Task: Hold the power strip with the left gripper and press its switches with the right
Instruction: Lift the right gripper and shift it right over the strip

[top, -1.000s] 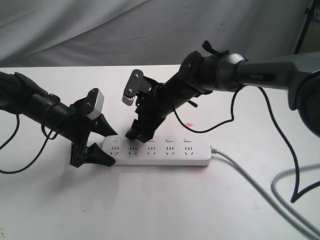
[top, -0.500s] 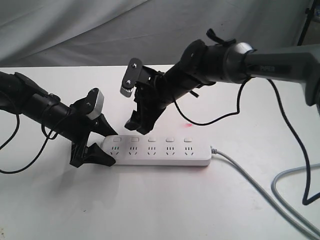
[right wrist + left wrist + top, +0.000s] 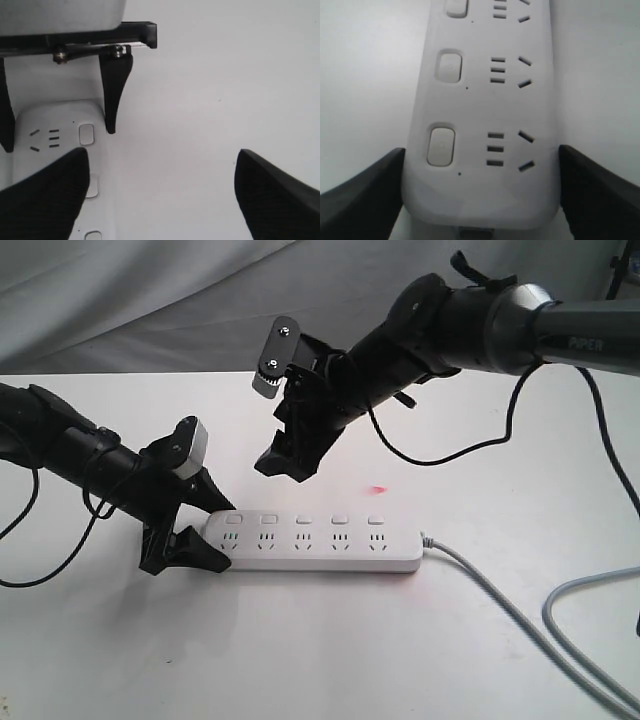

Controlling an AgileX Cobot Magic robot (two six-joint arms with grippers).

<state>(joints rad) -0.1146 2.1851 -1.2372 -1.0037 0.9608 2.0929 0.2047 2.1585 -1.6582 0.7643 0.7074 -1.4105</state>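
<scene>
The white power strip lies flat on the white table, its grey cable running off to the right. My left gripper is shut on the strip's left end, one black finger against each long side; the left wrist view shows that end between the fingers. The row of square switches runs along the far edge, uncovered. My right gripper hangs open in the air above and behind the left part of the strip, touching nothing. Its wrist view looks down on the strip's end and a switch.
A small pink spot marks the table behind the strip. A black wire hangs from the right arm and loops near the right edge. Grey cloth hangs behind the table.
My right gripper has lifted off the strip near the second switch and moved up and back, still open. The left gripper and the strip have not moved.
</scene>
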